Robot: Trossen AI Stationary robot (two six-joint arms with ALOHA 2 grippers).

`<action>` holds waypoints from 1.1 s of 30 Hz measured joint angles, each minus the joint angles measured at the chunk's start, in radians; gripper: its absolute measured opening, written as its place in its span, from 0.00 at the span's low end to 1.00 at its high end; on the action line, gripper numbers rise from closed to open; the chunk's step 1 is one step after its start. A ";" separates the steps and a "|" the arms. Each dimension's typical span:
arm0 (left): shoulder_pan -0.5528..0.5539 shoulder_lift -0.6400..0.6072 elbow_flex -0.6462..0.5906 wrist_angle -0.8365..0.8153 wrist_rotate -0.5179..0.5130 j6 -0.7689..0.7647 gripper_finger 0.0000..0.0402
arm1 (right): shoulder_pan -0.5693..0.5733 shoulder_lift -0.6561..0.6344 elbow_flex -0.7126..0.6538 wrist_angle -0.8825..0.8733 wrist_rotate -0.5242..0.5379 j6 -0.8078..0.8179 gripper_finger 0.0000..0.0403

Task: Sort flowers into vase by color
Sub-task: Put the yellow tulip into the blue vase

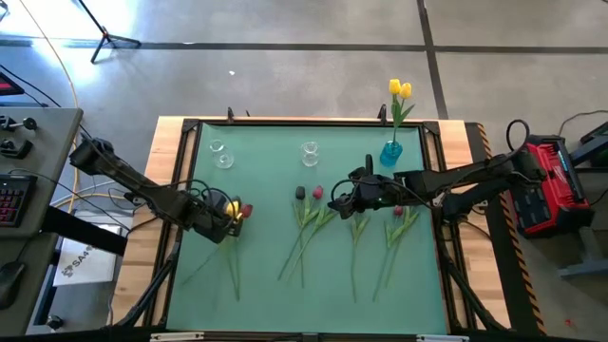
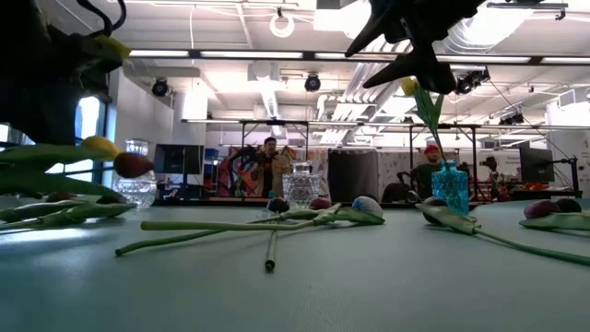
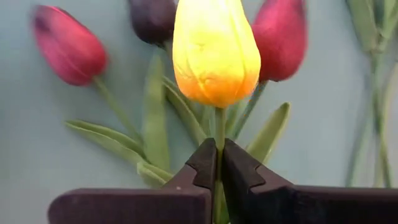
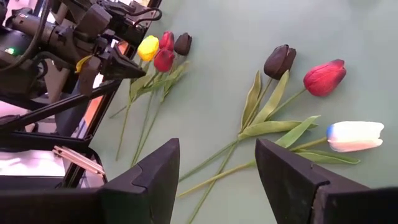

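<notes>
A green mat (image 1: 266, 294) covers the table, with an open workshop floor behind it where people sit at desks in the low view. At the far edge stand two clear glass vases (image 1: 221, 154) (image 1: 310, 152) and a blue vase (image 1: 390, 152) on the right, which already holds two yellow tulips (image 1: 400, 91).

The left gripper (image 3: 219, 163) sits at the left side of the mat, its fingers pinched narrow on the stem of a yellow tulip (image 3: 215, 50) just below the head. Two red tulips (image 3: 67, 53) and a dark one (image 3: 152, 18) lie on the mat close beside it. From the low view the yellow head seems slightly raised, though whether the stem is clear of the mat I cannot tell.

The right gripper (image 4: 217, 165) hovers over the middle of the mat with its fingers wide and nothing between them. Below it lie a dark tulip (image 4: 280, 61), a red tulip (image 4: 324, 77) and a white tulip (image 4: 354, 135), their stems crossing. More flowers lie to the right.

The step in hand looks like the pick of the third yellow flower. Next, the left arm likely must lift it free of its neighbours' leaves, carry it across to the far right, turn the stem downward and thread it into the blue vase's narrow neck.
</notes>
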 joint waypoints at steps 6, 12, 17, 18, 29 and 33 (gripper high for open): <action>0.000 0.000 0.000 -0.040 -0.017 0.023 0.02 | 0.000 0.000 0.000 0.000 0.000 0.002 0.49; 0.000 0.000 0.000 -0.055 -0.038 0.023 0.05 | 0.000 0.000 0.000 0.001 0.005 0.002 0.49; 0.005 0.000 0.000 -0.062 -0.046 0.016 0.04 | 0.000 0.000 0.000 0.001 0.011 0.002 0.49; 0.005 0.000 0.000 -0.060 -0.046 0.015 0.03 | 0.000 0.000 0.000 0.001 0.011 0.002 0.49; 0.005 -0.032 0.068 -0.051 -0.068 0.059 0.01 | 0.001 0.000 0.000 0.001 0.012 0.009 0.50; 0.005 -0.055 0.080 -0.132 -0.047 0.096 0.03 | 0.001 0.000 0.000 0.001 0.014 -0.009 0.51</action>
